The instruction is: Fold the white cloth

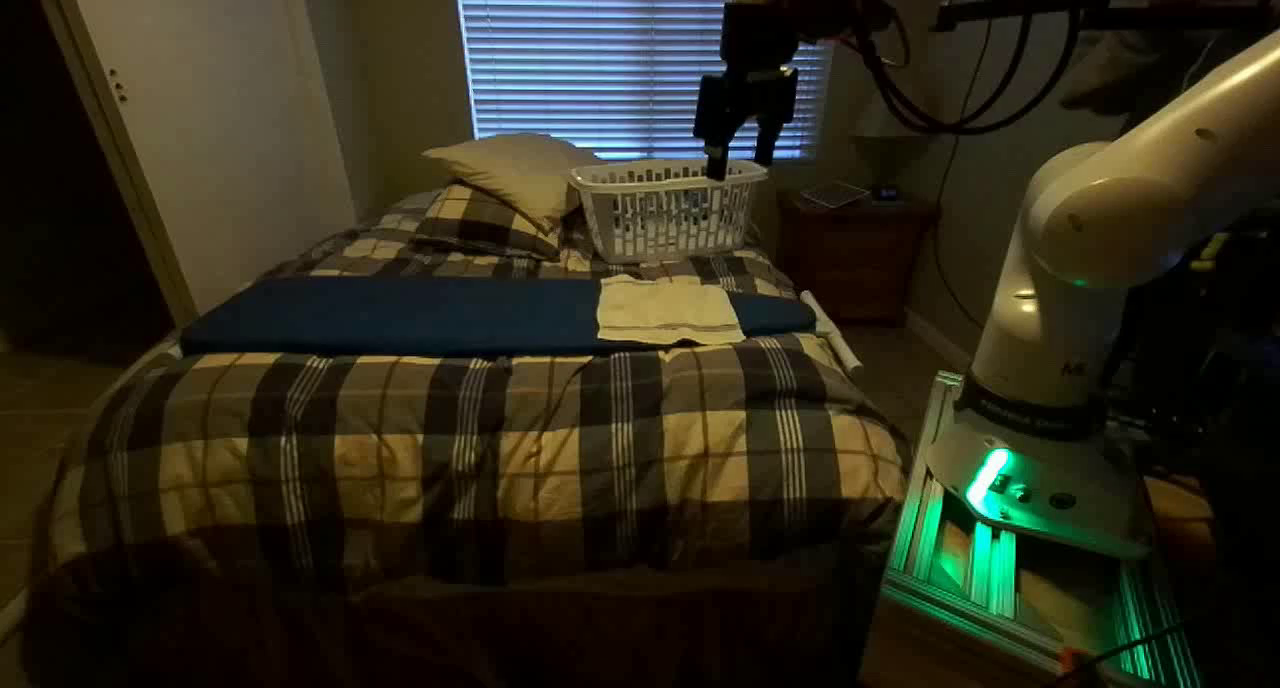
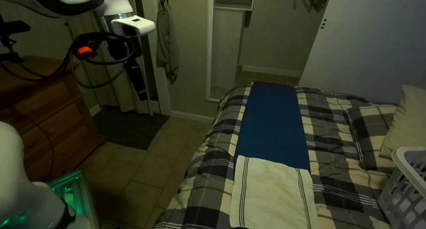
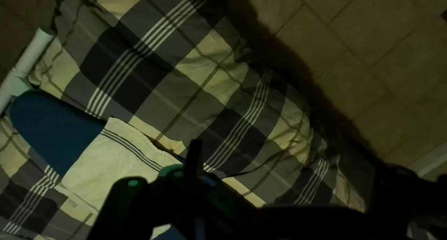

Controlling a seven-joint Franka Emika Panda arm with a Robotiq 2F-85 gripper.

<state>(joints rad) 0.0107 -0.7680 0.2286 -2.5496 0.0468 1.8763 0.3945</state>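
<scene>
The white cloth (image 1: 668, 311) lies flat and slightly rumpled across the long dark blue board (image 1: 400, 313) on the bed. Dark stripes run along two of its edges in an exterior view (image 2: 274, 192), where its near end is cut off by the frame. In the wrist view the cloth (image 3: 115, 159) is partly hidden behind dark gripper parts. My gripper (image 1: 741, 158) is raised well above the bed and apart from the cloth, fingers pointing down, spread with nothing between them. It shows edge-on in an exterior view (image 2: 143, 95).
A white lattice laundry basket (image 1: 670, 218) stands on the bed behind the cloth, near a white pillow (image 1: 520, 173) and a plaid pillow (image 1: 485, 223). White tubing (image 1: 830, 330) sticks out at the board's end. A nightstand (image 1: 850, 258) stands beside the bed, a wooden dresser (image 2: 56, 122) farther off.
</scene>
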